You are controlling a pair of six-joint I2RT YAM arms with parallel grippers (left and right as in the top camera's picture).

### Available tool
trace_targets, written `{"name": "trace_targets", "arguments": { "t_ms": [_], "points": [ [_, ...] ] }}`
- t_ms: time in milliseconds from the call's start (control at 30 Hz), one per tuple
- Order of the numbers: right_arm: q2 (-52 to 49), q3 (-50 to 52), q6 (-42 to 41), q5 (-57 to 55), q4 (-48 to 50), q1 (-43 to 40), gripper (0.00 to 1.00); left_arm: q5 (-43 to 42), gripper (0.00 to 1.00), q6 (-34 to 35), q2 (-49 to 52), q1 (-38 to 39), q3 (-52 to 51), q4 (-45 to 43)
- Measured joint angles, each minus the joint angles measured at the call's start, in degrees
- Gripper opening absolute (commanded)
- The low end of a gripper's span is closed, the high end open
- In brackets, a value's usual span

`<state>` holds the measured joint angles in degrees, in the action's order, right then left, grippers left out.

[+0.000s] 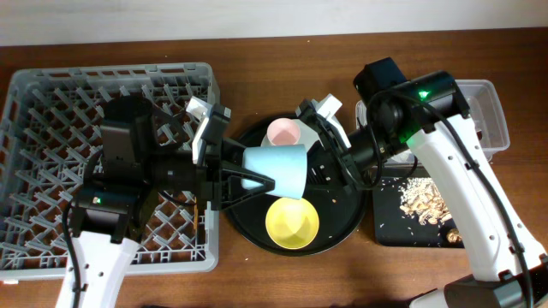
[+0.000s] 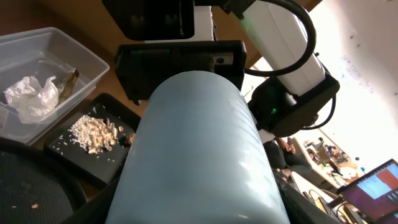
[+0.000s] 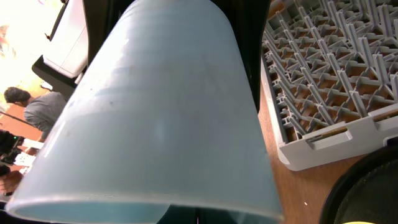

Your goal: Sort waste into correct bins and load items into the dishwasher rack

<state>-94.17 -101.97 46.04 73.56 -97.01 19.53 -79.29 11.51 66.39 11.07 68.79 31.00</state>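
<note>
Two grippers meet at the small blue cup (image 1: pixel 278 169) in the overhead view, where it lies on its side above the round black tray (image 1: pixel 342 218), between the pink cup (image 1: pixel 282 131) and the yellow bowl (image 1: pixel 292 222). The left gripper (image 1: pixel 246 174) closes on the cup's narrow end, dark fingers on either side; the right gripper (image 1: pixel 324 158) sits just beside the wide end, and whether it grips cannot be told. The dishwasher rack (image 1: pixel 51 111) lies to the left. From the left wrist, the cup fills the frame, with the napkin (image 2: pixel 30 96) and wrapper (image 2: pixel 67 81) in the clear tub (image 2: pixel 93 59) and food scraps (image 2: pixel 93 132) on the flat black tray (image 2: pixel 68 155). From the right wrist, the cup's rim is nearest the camera and hides the fingers.
</note>
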Motion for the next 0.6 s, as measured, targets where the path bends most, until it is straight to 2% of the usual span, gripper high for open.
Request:
{"name": "trace_targets", "arguments": {
  "t_ms": [100, 167, 233, 300, 333, 400, 433, 467, 600],
  "points": [
    [0.00, 0.11, 0.02, -0.24, 0.11, -1.84, 0.06, -0.07, 0.21, 0.00, 0.00, -2.12, 0.00, -0.22],
    [0.00, 0.55, 0.00, -0.22, 0.07, -8.20, 0.06, 0.15, 0.21, 0.74, -0.02, -6.49, 0.00, -0.46],
    [-0.04, 0.79, -0.13, 0.52, 0.00, -20.39, 0.08, 3.89, 0.20, 2.34, -0.04, -12.72, 0.02, 0.26],
    [-0.07, 0.85, -0.76, -0.04, 0.00, -25.59, 0.15, 16.79, 0.18, 5.05, -0.11, -15.15, 1.05, 7.48],
    [-0.07, 0.87, -1.07, -2.16, 0.09, -27.23, 0.17, 26.75, 0.17, 5.79, 1.09, -15.39, 4.90, 16.20],
    [-0.09, 0.94, -1.53, -7.37, 1.44, -27.34, 0.17, 42.21, 0.16, 5.27, 6.12, -15.54, 17.97, 29.77],
    [-0.09, 0.96, -2.21, -9.29, 1.79, -27.34, 0.17, 48.35, 0.14, 4.35, 11.69, -15.56, 29.24, 38.84],
    [-0.11, 0.96, -2.75, -11.28, 2.12, -27.34, 0.17, 54.55, 0.13, 3.45, 19.54, -15.61, 40.81, 40.85],
    [-0.11, 3.02, -3.34, -15.61, 2.67, -27.34, 0.17, 61.16, 0.11, 2.80, 35.65, -15.65, 44.76, 39.60]
  ]
}}
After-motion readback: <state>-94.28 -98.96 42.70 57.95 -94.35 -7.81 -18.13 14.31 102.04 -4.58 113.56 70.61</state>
